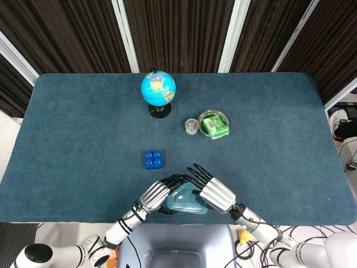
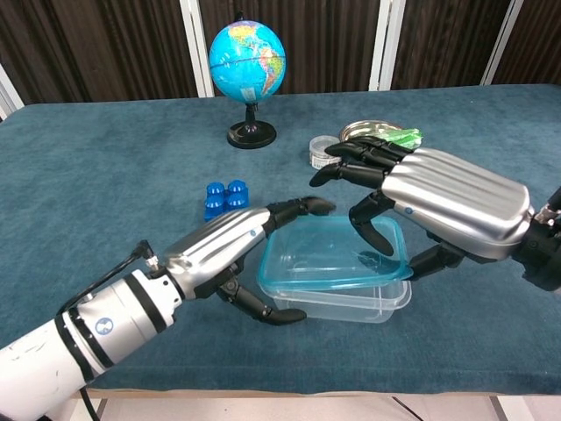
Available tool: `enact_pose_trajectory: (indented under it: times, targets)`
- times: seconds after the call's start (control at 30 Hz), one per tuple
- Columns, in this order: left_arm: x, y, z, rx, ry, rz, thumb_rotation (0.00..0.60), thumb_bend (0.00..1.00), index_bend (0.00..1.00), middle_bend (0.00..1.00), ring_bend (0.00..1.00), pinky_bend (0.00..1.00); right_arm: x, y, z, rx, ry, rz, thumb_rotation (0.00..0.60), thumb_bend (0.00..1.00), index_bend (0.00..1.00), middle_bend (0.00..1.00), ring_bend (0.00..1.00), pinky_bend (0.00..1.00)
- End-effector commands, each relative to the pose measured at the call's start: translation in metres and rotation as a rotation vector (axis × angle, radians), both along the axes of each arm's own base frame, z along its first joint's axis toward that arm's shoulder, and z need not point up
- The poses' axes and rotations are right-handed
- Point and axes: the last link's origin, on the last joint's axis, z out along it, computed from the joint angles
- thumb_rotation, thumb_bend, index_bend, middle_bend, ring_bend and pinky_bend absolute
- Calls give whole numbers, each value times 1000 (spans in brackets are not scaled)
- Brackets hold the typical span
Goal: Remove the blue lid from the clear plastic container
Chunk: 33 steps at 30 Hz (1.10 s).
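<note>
The clear plastic container [image 2: 351,305] sits near the table's front edge, and its translucent blue lid [image 2: 326,253] lies tilted on it, raised a little at the right. My left hand [image 2: 219,250] grips the container's left end, fingers over the rim and thumb low on the wall. My right hand [image 2: 438,197] arches over the right end, with a fingertip on the lid and the thumb at the lid's right edge. In the head view most of the lid [image 1: 187,202] shows between the hands.
A blue toy brick [image 2: 226,200] stands just behind my left hand. Further back are a globe [image 2: 246,61], a small clear jar [image 2: 323,151] and a metal bowl [image 2: 359,132] holding a green packet. The table's front edge runs close under the container.
</note>
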Motion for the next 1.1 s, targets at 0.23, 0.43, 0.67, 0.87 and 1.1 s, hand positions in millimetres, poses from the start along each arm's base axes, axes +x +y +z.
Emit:
enact_pose_trajectory:
  times: [0.23, 0.43, 0.67, 0.87, 1.1]
  targets:
    - [-8, 8, 3, 30, 4, 49, 600, 275, 0, 0, 0, 47, 0, 1, 8, -9, -39, 14, 600, 970, 763, 160, 5, 59]
    - [-12, 16, 11, 55, 4, 79, 600, 274, 0, 0, 0, 31, -2, -2, 15, -34, -47, 16, 600, 969, 762, 160, 7, 59]
    - [-34, 33, 41, 158, 28, 97, 600, 274, 0, 0, 0, 27, -8, -7, 49, -143, -65, 48, 600, 970, 762, 164, 18, 71]
    - [-71, 40, 81, 252, 72, 129, 600, 275, 0, 0, 0, 26, -46, -28, 82, -266, 63, -31, 600, 970, 718, 165, 21, 75]
    - [-94, 33, 106, 275, 96, 145, 600, 274, 0, 0, 0, 25, -95, -51, 82, -260, 171, -228, 600, 798, 413, 120, 16, 77]
